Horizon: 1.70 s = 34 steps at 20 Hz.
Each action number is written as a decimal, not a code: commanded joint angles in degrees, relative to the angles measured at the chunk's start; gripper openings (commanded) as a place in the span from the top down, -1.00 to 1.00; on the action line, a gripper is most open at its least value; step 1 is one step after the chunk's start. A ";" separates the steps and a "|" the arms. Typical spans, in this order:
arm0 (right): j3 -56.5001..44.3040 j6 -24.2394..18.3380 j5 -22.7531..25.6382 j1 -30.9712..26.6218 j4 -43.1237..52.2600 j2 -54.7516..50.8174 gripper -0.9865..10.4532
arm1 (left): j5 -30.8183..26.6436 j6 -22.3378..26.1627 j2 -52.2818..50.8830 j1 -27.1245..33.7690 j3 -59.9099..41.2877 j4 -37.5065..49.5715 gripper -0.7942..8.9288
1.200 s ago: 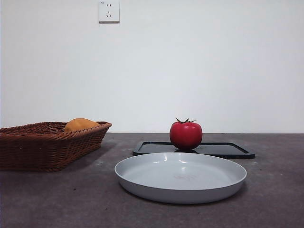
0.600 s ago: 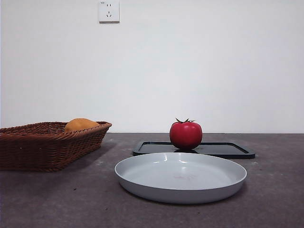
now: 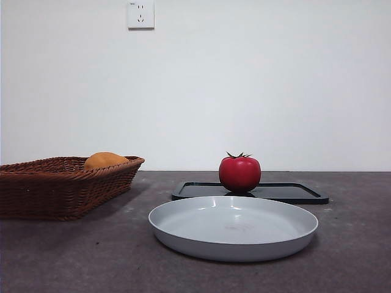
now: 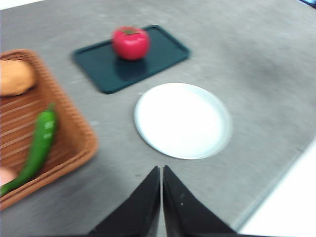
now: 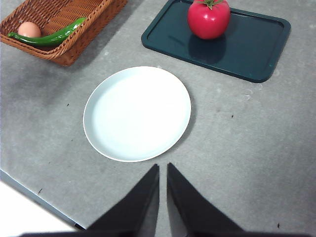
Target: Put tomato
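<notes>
Task not started, by the look of it: tomato [image 3: 239, 173] sits untouched on the dark tray [image 3: 293, 193], center-right of the front view, behind the plate [image 3: 233, 229]. Nothing is held. The task line names no target; the bare plate just in front of the tray looks the likely one, but that is a guess. Everything is left to do: reach, grasp, lift, place.

Left gripper [image 4: 162, 170] hangs high above the surface, jaws pressed nearly together with only a thin slit between them, empty. It is well apart from the tomato [image 4: 131, 42], which shows in the upper middle of that frame; the frame is blurred.

Right gripper [image 5: 163, 168] is also high up, jaws narrow, a slim gap, empty. Tomato [image 5: 208, 18] is at the top of that frame, far from the tips. Neither arm shows in the front view.

Containers:
- Tray [image 5: 256, 44]: tomato only, toward one end, rest bare.
- Plate [image 5: 137, 113]: white-grey, round, nothing in it.
- Wicker basket [image 3: 67, 186], left of the front view: orange-yellow fruit [image 3: 105, 160] poking above the rim; wrist views add a green pepper [image 5: 52, 35] and an egg-like pale thing [image 5: 28, 28].

Surface [image 3: 73, 256] is grey; wall socket [image 3: 140, 14] upper left.
</notes>
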 commanded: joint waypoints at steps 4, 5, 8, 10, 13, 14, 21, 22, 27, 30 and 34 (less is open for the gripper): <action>0.46 0.57 0.26 0.59 0.59 0.26 0.80 | -0.20 5.25 -0.79 15.91 -3.72 11.87 0.82; 0.46 0.57 0.24 0.59 0.59 0.26 0.80 | -0.17 6.49 -1.55 20.15 -6.25 16.61 0.82; 0.46 0.57 0.26 0.59 0.59 0.24 0.80 | -0.17 4.52 -4.46 30.12 -15.52 28.55 0.82; 0.46 0.57 0.24 0.59 0.59 0.26 0.80 | -0.17 4.04 -7.43 35.34 -23.21 36.33 0.82; 0.46 0.57 0.26 0.59 0.59 0.24 0.80 | -0.17 2.16 -13.64 41.09 -34.34 46.40 0.82; 0.46 0.57 0.26 0.59 0.59 0.26 0.80 | -0.17 0.83 -15.87 42.49 -37.62 48.59 0.82; 0.46 0.57 0.26 0.59 0.59 0.24 0.80 | -0.17 -3.04 -25.00 45.29 -49.35 49.72 0.82; 0.46 0.57 0.26 0.59 0.59 0.26 0.79 | -0.17 -3.02 -25.40 45.29 -49.99 49.72 0.82; 0.46 0.57 0.26 0.59 0.59 0.24 0.80 | -0.17 -1.01 -27.36 45.29 -50.77 47.15 0.82; 0.46 0.57 0.26 0.59 0.59 0.26 0.80 | -0.17 -0.24 -29.66 45.27 -50.77 41.92 0.82; 0.46 0.57 0.26 0.59 0.59 0.24 0.80 | 0.00 1.49 -29.68 44.61 -50.77 38.77 0.82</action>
